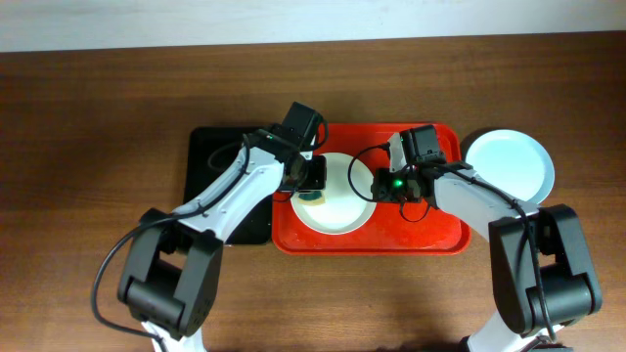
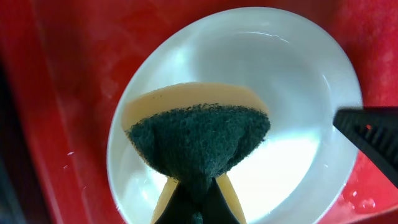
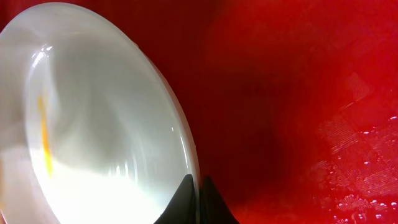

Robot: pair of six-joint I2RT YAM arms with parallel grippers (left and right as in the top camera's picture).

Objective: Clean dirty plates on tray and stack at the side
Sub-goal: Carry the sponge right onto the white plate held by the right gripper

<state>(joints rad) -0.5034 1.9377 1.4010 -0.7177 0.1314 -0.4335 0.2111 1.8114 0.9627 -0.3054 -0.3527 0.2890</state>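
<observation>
Desk (image 1: 88,108) of dark wood carries the red tray (image 1: 430,233) at its middle, a narrower black tray (image 1: 210,147) touching its left side. One pale plate (image 1: 509,161) lies on the bare desk just right of the red tray, where cleaned ones would stack. A second plate (image 1: 337,210) lies inside the red tray, between the two arms.

The right fingers (image 3: 183,205) are clenched on this plate's right rim, tipping that edge up slightly. The left fingers (image 2: 186,202) pinch a sponge (image 2: 199,140), green scouring face toward the camera, over the plate's left part. A thin yellow smear (image 3: 45,137) shows on the plate's inner surface.

Scrubbing looks like the step in hand. The next move likely calls for sweeping the sponge across to that smear while the rim grip steadies the plate, then carrying it to the side plate.
</observation>
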